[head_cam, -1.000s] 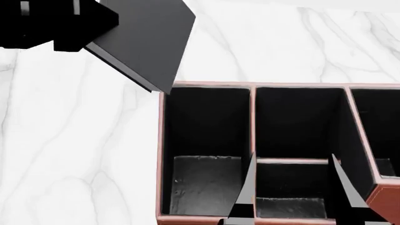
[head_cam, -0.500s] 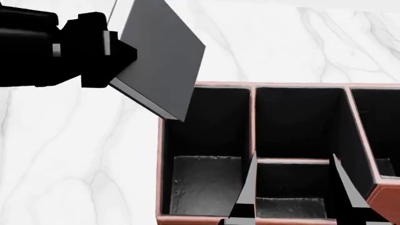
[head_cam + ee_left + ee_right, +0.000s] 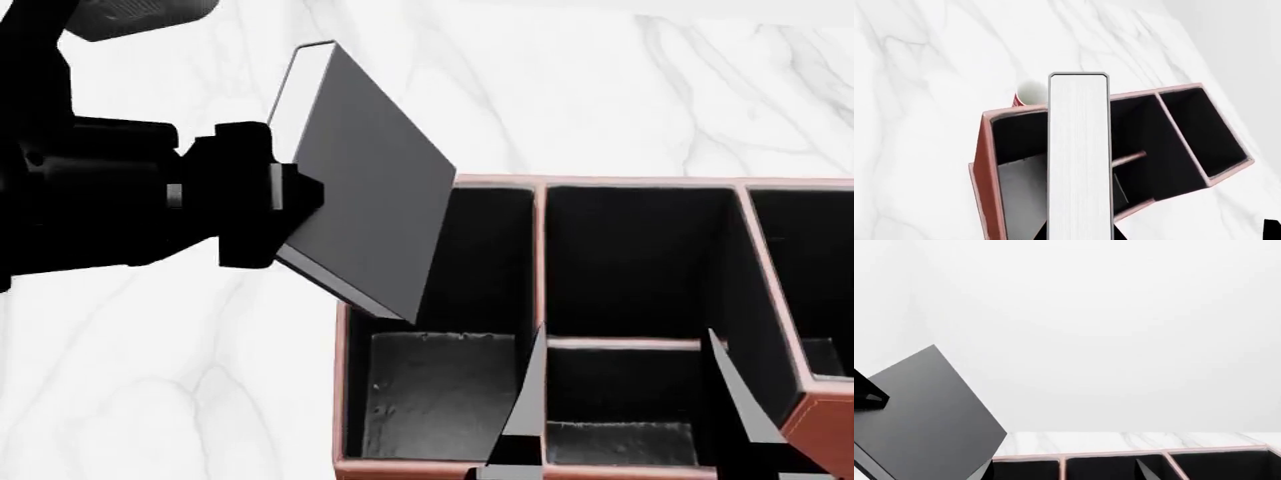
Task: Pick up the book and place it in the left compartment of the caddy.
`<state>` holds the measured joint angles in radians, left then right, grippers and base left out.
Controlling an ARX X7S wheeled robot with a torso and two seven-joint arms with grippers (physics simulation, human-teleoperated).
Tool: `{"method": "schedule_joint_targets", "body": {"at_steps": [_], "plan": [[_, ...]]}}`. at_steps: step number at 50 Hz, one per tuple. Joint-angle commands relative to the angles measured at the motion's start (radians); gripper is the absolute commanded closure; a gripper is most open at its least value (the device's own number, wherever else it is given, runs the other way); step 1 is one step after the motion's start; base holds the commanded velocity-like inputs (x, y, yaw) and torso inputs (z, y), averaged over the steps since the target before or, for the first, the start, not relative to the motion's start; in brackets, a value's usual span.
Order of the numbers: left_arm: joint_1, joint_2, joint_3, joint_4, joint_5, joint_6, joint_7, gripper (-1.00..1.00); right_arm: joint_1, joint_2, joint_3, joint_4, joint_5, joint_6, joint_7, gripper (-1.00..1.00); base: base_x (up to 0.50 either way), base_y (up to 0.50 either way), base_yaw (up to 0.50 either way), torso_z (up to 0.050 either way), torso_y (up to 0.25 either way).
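Our left gripper (image 3: 274, 205) pinches the book (image 3: 367, 190) by one edge and holds it tilted in the air, its lower corner hanging over the inside of the left compartment (image 3: 434, 390). From the left wrist, we see the book's white page edges (image 3: 1079, 155) directly above that bay. The caddy (image 3: 541, 260) sits on a white marble table (image 3: 160, 380). A small red and white round thing (image 3: 1029, 93), partly hidden, sits just beside the caddy. Our right gripper is partly in sight.
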<state>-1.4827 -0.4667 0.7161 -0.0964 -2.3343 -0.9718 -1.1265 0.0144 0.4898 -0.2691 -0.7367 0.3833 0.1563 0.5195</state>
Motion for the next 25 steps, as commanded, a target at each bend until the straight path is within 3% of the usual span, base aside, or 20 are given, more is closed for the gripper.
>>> {"method": "schedule_joint_targets", "body": {"at_steps": [1, 25], "plan": [[0.036, 0.034, -0.052, 0.025, -0.017, 0.091, 0.047, 1.0, 0.001, -0.018, 0.021, 0.006, -0.022, -0.006, -0.021, -1.0, 0.0, 0.0, 0.0, 0.0, 0.0], [0.129, 0.071, -0.038, 0.076, 0.155, 0.197, 0.053, 1.0, 0.002, -0.014, 0.017, 0.007, -0.021, -0.008, -0.017, -1.0, 0.0, 0.0, 0.0, 0.0, 0.002]]}}
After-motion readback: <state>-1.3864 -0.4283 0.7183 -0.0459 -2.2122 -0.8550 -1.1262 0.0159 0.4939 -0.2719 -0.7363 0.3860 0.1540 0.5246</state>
